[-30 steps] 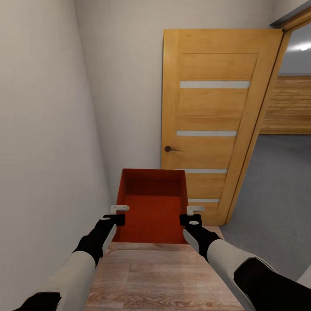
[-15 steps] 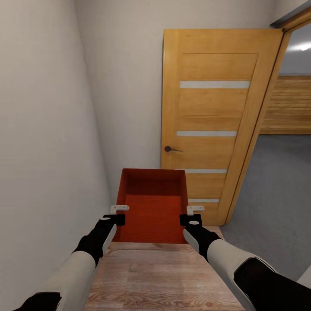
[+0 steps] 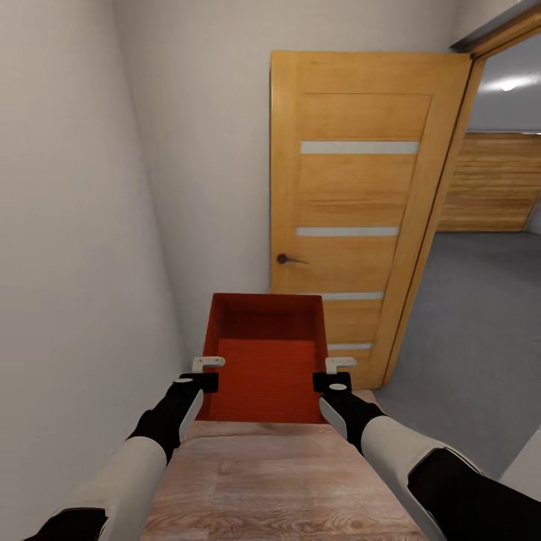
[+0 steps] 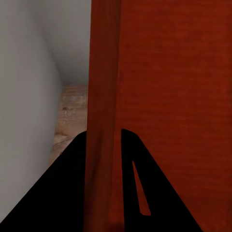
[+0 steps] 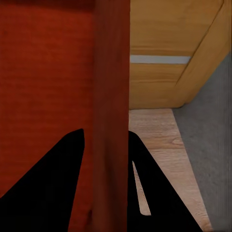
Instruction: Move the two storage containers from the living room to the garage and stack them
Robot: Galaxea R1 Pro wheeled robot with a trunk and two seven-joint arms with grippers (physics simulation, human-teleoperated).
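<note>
I hold one orange-red storage container (image 3: pixel 267 361) in front of me, open top up, above the light wood plank floor (image 3: pixel 278 481). My left gripper (image 3: pixel 201 373) is shut on its left wall (image 4: pixel 102 145), and my right gripper (image 3: pixel 334 373) is shut on its right wall (image 5: pixel 111 145). In each wrist view the thin wall runs between the two dark fingers. Through the doorway on the right lies the garage's dark grey concrete floor (image 3: pixel 473 338) with a wooden plank door (image 3: pixel 492 184) at the far side. The second container is out of view.
An open orange wooden door (image 3: pixel 353 218) with pale stripes and a dark handle (image 3: pixel 289 259) stands just beyond the container. White walls (image 3: pixel 68 248) close in on the left and ahead. The doorway opening is to the right of the door.
The whole view has shifted: the door now sits further left and more of the garage shows at the right. The arms and the held container keep their place in the picture.
</note>
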